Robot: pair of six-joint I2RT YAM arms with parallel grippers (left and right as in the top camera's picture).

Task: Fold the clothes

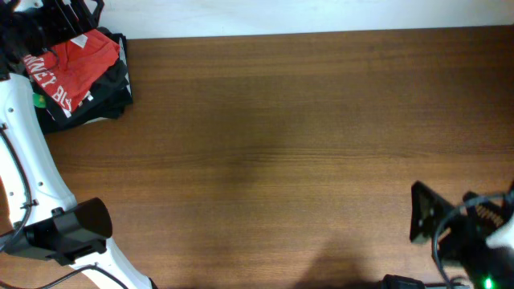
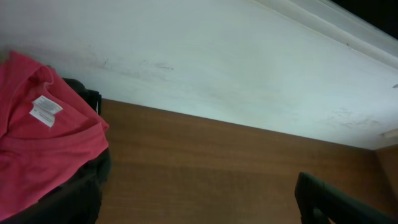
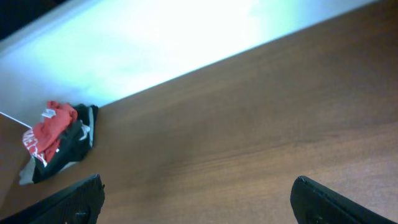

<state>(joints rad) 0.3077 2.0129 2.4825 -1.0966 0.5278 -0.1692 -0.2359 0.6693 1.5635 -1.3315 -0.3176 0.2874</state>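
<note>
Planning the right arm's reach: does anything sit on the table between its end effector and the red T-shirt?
Nothing visible does. Bare wood table runs from the right end effector to the red T-shirt, which lies atop a black garment at the far left corner.

Item: one red-orange T-shirt [image 1: 80, 54]. Condition: folded, lying fairly flat with a few creases. Position: far left corner of the desk [image 1: 281, 144], at its rear edge, lying on top of a black garment [image 1: 112, 92]. In the left wrist view the neckline faces up, with the white neck label [image 2: 45, 111] exposed and lying flat inside the collar.
</note>
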